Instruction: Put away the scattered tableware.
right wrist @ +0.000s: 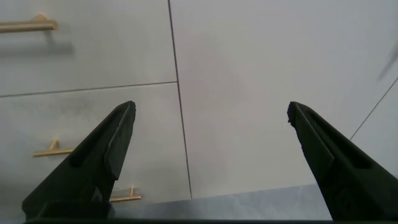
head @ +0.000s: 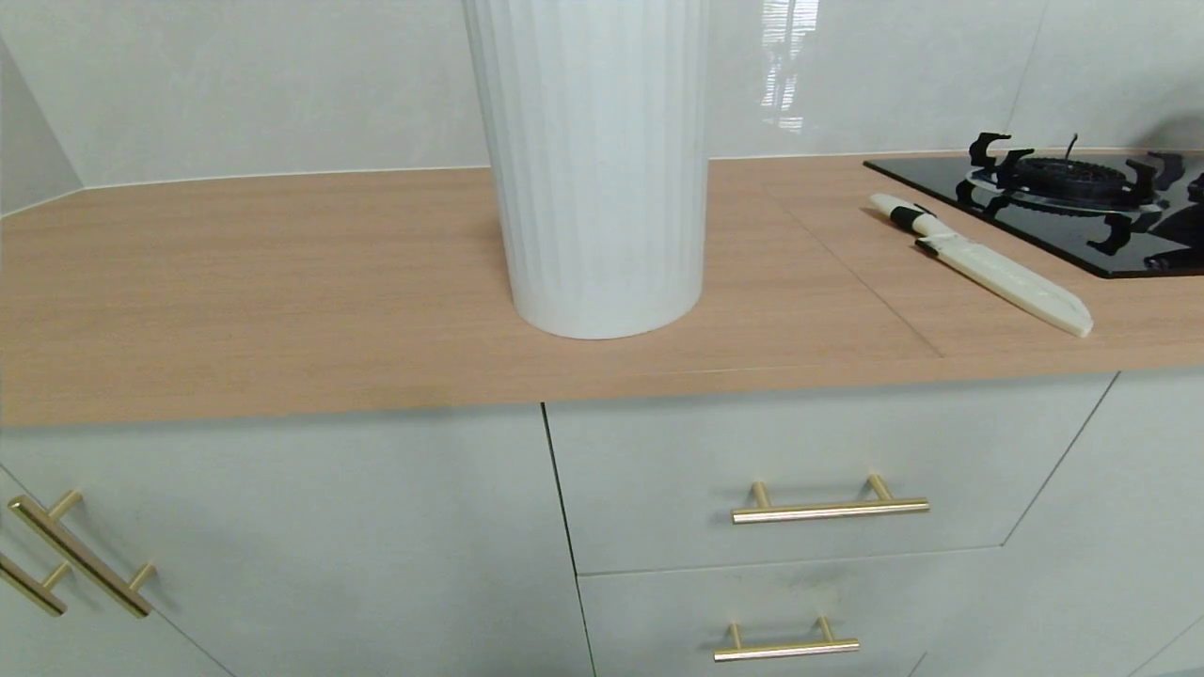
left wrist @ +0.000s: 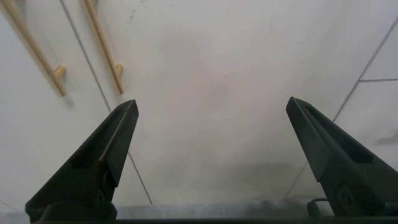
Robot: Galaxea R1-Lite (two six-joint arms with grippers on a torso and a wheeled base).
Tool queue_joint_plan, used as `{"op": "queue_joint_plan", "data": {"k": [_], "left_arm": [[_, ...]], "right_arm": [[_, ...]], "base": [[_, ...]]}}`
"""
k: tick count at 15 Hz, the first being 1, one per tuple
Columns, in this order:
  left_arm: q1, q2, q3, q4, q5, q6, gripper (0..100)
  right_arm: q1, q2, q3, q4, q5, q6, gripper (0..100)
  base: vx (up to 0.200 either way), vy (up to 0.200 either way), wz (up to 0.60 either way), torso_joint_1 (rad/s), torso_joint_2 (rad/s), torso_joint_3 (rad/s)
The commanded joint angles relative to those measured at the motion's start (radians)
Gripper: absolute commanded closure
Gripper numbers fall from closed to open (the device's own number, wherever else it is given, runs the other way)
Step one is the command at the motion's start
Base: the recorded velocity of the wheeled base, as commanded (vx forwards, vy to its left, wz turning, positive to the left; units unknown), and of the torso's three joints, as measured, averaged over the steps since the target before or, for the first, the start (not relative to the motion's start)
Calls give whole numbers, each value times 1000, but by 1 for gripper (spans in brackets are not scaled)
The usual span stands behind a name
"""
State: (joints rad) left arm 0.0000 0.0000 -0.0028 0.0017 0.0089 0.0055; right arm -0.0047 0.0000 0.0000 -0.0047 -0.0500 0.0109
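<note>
I could read no text, label, number or sign on anything before me. The white knife point(head: 983, 266) on the tabletop point(head: 282, 301) had faint marks along its blade, too small for me to make out as print.
</note>
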Motion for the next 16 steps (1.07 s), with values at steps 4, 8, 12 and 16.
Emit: {"op": "queue_joint_plan", "data": {"k": [4,8,12,16], "left_arm": [[0,2,1,0,0,-1,0],[0,2,0,0,0,-1,0],[0,2,0,0,0,1,0],[0,2,0,0,0,-1,0]], "right_arm": [[0,2,0,0,1,0,0],[0,2,0,0,1,0,0],[0,2,0,0,-1,0,0],[0,2,0,0,1,-2,0]], "base": [[0,0,300,0,0,1],[0,0,0,0,0,0],[0,0,0,0,0,0],[0,0,0,0,0,0]]}}
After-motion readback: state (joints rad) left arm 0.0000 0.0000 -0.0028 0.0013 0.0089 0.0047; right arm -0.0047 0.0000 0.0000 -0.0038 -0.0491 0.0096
